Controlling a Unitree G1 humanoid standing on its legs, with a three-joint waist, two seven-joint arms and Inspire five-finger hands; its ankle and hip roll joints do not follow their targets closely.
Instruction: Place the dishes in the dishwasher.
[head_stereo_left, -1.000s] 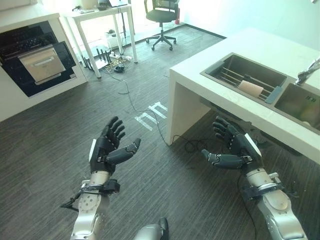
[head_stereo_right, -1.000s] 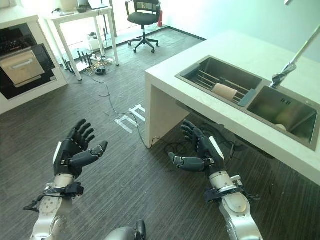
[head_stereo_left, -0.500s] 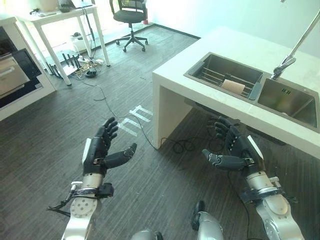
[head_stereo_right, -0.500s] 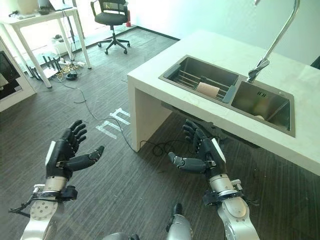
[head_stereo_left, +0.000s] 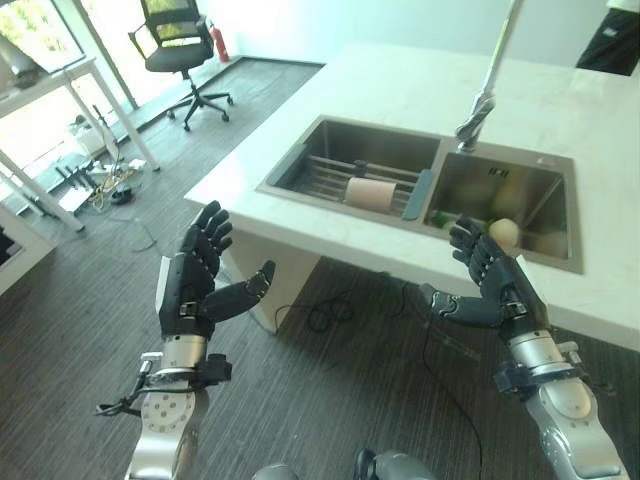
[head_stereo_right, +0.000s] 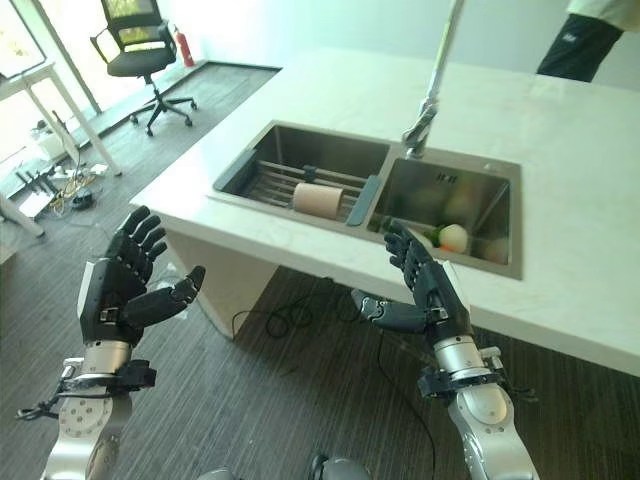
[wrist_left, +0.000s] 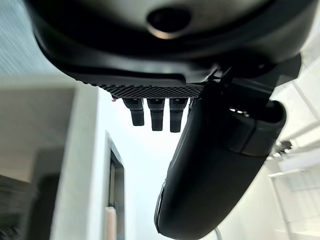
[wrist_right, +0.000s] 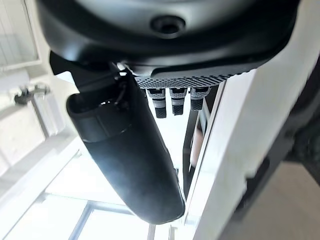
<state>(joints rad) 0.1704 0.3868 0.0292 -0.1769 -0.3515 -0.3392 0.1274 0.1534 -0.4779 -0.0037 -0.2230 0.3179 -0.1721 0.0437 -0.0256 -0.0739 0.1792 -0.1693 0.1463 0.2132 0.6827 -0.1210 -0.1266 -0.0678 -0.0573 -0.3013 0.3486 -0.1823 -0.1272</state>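
Observation:
A beige cup (head_stereo_left: 372, 192) lies on its side on the wire rack in the left basin of the steel sink (head_stereo_left: 300, 165). In the right basin sit a pale round ball-like object (head_stereo_left: 504, 232) and something small and green (head_stereo_left: 440, 218). My left hand (head_stereo_left: 195, 285) is raised, open and empty, over the floor in front of the counter's left corner. My right hand (head_stereo_left: 490, 285) is raised, open and empty, just before the counter's front edge, below the right basin. Both wrist views show straight fingers past the left thumb (wrist_left: 215, 165) and the right thumb (wrist_right: 130, 160).
The white counter (head_stereo_left: 400, 90) runs from the middle to the right, with a tall faucet (head_stereo_left: 480, 100) between the basins. A person (head_stereo_right: 580, 40) stands behind the counter at the far right. An office chair (head_stereo_left: 180, 40) and a white table (head_stereo_left: 60, 100) stand on the dark floor at the left.
The camera has swung right and closer to the sink, so the counter now lies ahead. Both hands stay raised and open, the right one now at the counter's edge.

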